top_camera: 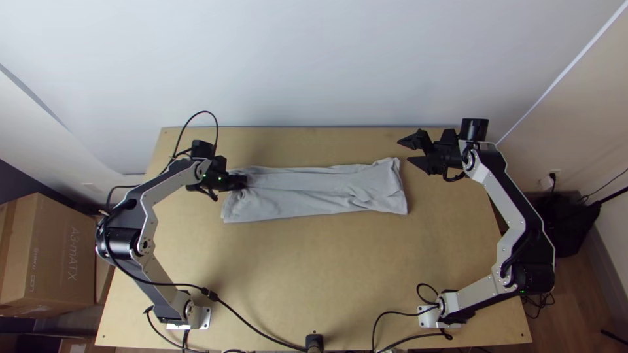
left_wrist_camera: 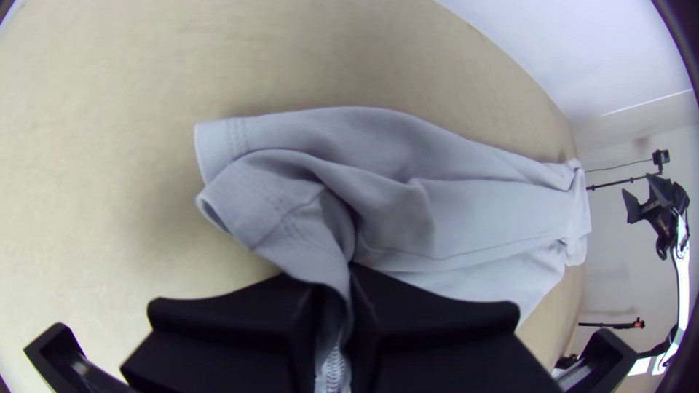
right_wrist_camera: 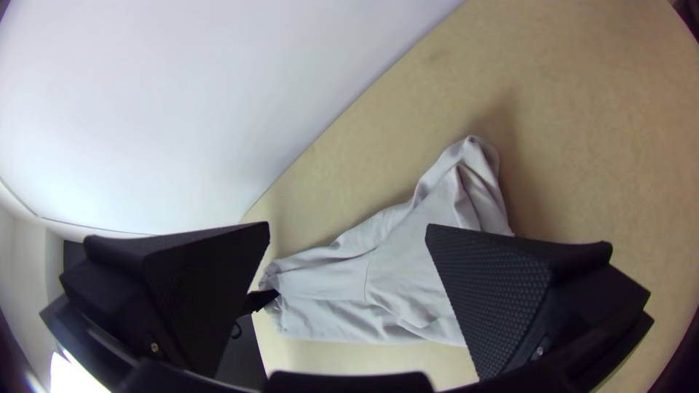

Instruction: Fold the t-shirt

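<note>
Your L hand point(top_camera: 243, 182) pinches tee point(top_camera: 307, 193) at 9 o'clock; R hand point(top_camera: 404, 150), 2 o'clock, wide. Fold inward low, w/o dragging.

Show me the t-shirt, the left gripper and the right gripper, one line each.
T-shirt point(top_camera: 301, 189): top view, middle of the long strip.
Left gripper point(left_wrist_camera: 335, 284): left wrist view, between the fingertips, on the pinched cloth.
Right gripper point(right_wrist_camera: 348, 226): right wrist view, midway between the parted fingertips.

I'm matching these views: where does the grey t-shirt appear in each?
Top view: t-shirt mid-picture, lying crosswise.
Left wrist view: t-shirt stretching away from the left pincer.
Right wrist view: t-shirt beyond the open right pincer.
Shared landmark: the end in the left pincer.
</note>
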`<state>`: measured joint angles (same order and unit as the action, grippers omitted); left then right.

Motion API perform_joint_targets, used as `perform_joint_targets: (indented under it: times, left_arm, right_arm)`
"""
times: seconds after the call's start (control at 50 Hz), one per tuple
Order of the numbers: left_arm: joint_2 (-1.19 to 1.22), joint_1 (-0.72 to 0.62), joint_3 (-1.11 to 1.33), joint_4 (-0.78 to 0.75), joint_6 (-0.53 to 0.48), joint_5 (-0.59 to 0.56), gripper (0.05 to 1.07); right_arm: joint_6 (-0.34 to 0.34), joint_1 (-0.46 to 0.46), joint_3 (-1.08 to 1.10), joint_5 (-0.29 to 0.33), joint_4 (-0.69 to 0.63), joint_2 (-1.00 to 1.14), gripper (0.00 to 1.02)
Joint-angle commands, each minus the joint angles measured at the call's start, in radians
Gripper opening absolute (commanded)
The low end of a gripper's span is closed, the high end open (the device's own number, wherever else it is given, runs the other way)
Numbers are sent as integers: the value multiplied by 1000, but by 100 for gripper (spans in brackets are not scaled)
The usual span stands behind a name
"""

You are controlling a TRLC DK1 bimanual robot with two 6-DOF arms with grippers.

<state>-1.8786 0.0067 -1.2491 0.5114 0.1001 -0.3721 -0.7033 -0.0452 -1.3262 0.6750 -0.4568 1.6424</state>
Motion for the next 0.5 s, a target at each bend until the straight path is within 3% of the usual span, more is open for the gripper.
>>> perform_joint_targets:
  times: [0.0,0.28,0.48]
  left_arm:
    - [55,108,43,50,-63,10,8]
    - [53,452,-125,299,-304,9,8]
    - [61,506,-380,599,-349,9,8]
  right_arm:
    - [-16,-12,36,15,-2,-35,99]
    - [-12,-8,48,15,6,-32,99]
    - [-13,2,39,15,9,-26,99]
